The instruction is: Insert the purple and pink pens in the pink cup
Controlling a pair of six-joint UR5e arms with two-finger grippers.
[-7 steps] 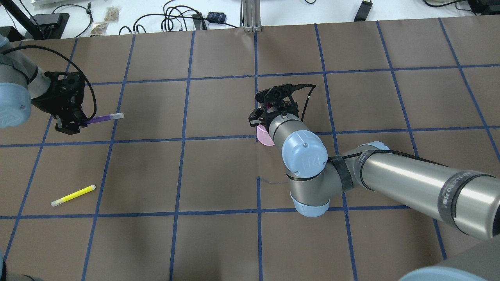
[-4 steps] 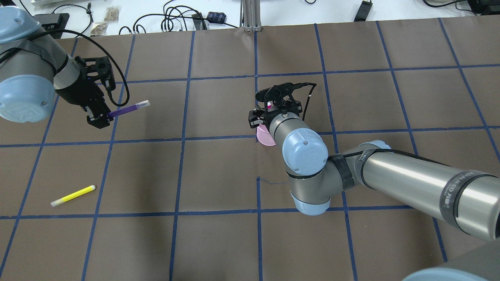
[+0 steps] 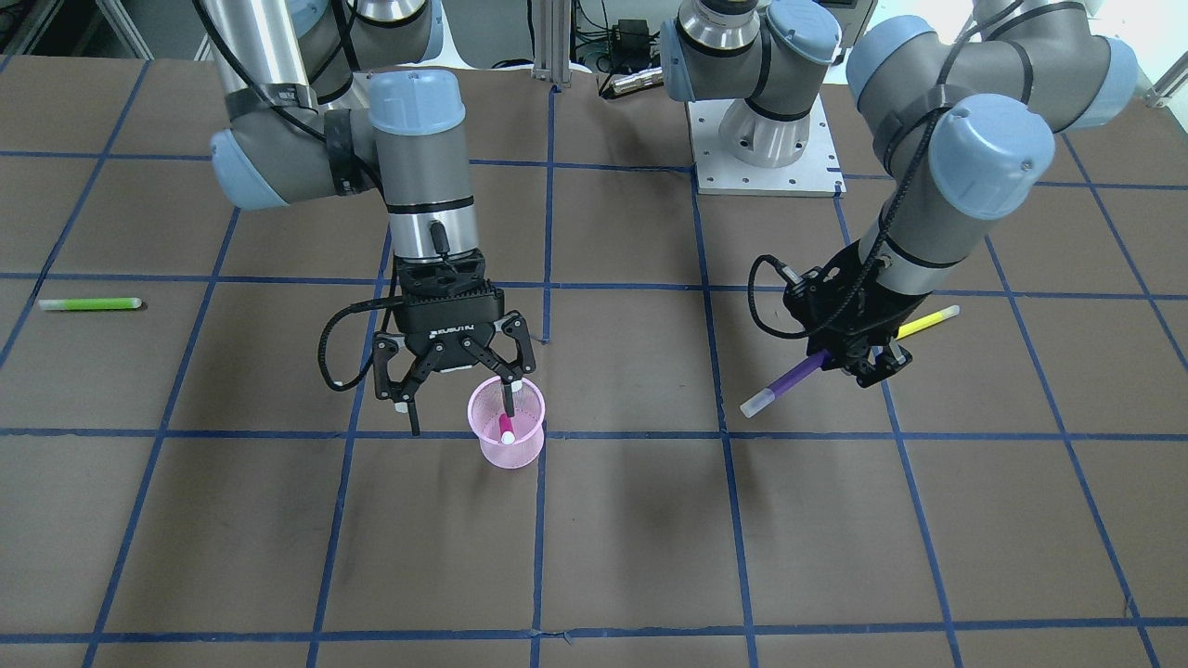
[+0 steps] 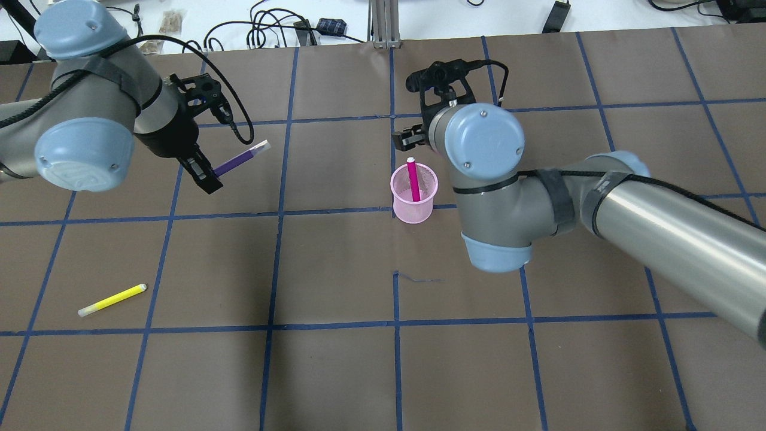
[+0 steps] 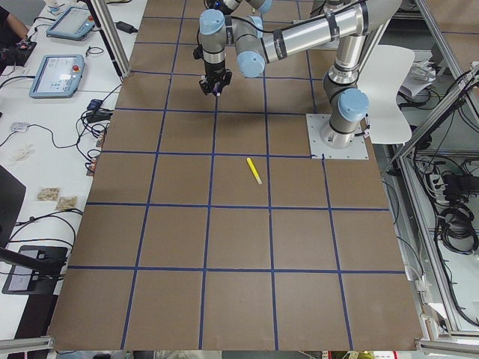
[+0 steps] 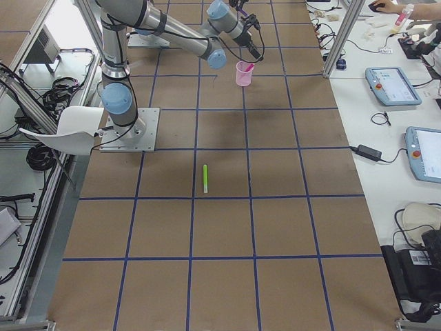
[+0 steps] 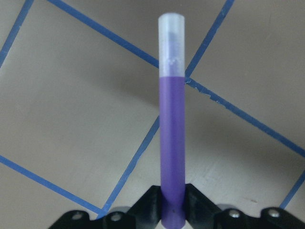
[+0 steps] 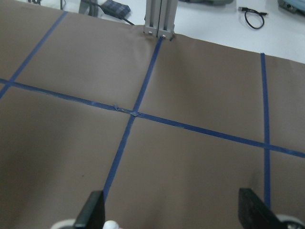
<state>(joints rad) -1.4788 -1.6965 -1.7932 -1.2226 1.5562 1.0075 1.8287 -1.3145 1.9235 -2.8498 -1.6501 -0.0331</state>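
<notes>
The pink mesh cup stands upright near the table's middle, also in the front-facing view. The pink pen stands inside it, white tip up. My right gripper is open and empty. It hangs just above the cup on its far side, with one fingertip over the rim. My left gripper is shut on the purple pen and holds it in the air, left of the cup. The clear cap points toward the cup. The left wrist view shows the purple pen clamped between the jaws.
A yellow pen lies on the table at the near left. A green pen lies far out on my right side. Cables and small devices lie beyond the table's far edge.
My right gripper has lifted and drawn back toward the far side, uncovering the cup with the pink pen in it. My left arm has carried the purple pen rightward toward the cup.
</notes>
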